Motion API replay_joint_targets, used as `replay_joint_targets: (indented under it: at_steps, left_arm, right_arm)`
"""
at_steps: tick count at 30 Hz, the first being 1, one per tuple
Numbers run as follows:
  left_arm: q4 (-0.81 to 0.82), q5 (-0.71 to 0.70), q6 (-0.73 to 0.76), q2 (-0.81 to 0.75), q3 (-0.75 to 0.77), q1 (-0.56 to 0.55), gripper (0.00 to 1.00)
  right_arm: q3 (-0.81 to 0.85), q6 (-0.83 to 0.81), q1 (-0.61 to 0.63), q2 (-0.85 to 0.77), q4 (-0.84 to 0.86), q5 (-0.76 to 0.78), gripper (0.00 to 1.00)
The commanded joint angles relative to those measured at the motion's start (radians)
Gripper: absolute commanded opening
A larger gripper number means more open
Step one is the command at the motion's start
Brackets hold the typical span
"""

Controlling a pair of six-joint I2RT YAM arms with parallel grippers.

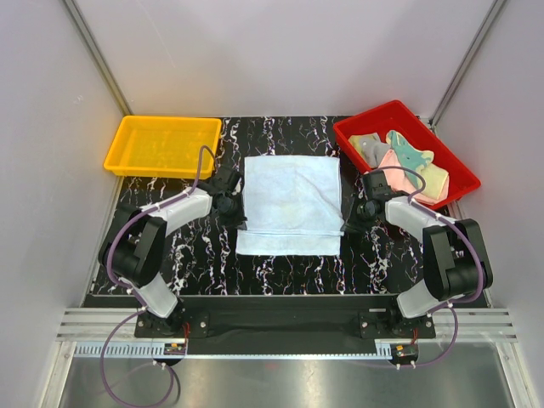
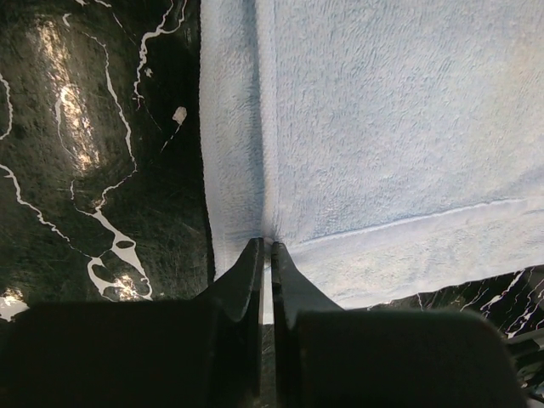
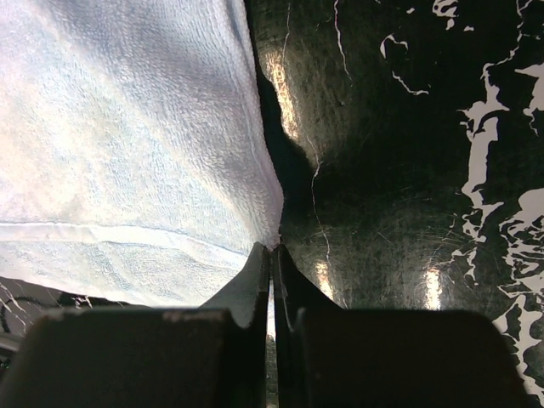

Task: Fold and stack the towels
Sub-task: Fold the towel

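A light blue towel (image 1: pixel 291 204) lies folded over on itself on the middle of the black marbled surface (image 1: pixel 195 255), with the edge of the upper layer running across it close to its near edge. The left end effector (image 2: pixel 265 248) sits at the towel's left edge near the near-left corner, its 2 fingers drawn together and pinching the cloth. The right end effector (image 3: pixel 272 251) sits at the towel's right edge near the near-right corner, its 2 fingers likewise pressed shut on the very edge of the cloth. Beyond the towel's far-right corner stands a red bin (image 1: pixel 365 119) holding the other towels (image 1: pixel 404 161), a loose heap of yellow, pink and teal-grey. Beyond the towel's far-left corner stands a yellow bin (image 1: pixel 161 121).
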Motion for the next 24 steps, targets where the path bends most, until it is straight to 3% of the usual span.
replay_joint_targets:
  at_steps: [1,4,7,11,12,13,15,24]
  left_arm:
    - [0.006,0.016,0.010,-0.019,0.032,-0.002,0.06]
    - [0.004,0.006,0.013,-0.006,0.030,-0.003,0.08]
    - [0.019,0.004,0.011,0.003,0.015,-0.003,0.00]
    - [0.033,0.012,0.008,0.011,0.007,-0.002,0.00]
    - [0.035,0.016,0.008,0.011,0.009,-0.003,0.02]
    - [0.035,0.019,0.011,0.014,0.010,-0.002,0.12]
    - [0.036,0.022,0.013,0.017,0.012,-0.003,0.19]
    - [0.058,0.021,0.002,0.037,-0.005,-0.009,0.18]
  right_arm:
    - [0.026,-0.007,0.001,-0.015,0.007,-0.023,0.00]
    - [0.020,0.000,0.001,-0.017,0.018,-0.033,0.00]
    - [0.020,-0.005,0.003,-0.017,0.016,-0.030,0.00]
    - [0.022,-0.008,0.000,-0.018,0.016,-0.034,0.00]
    - [0.022,-0.008,0.001,-0.018,0.016,-0.037,0.01]
    - [0.020,-0.007,0.001,-0.020,0.019,-0.039,0.01]
    - [0.016,-0.007,0.003,-0.020,0.024,-0.042,0.01]
    - [-0.003,-0.003,0.003,-0.026,0.038,-0.042,0.01]
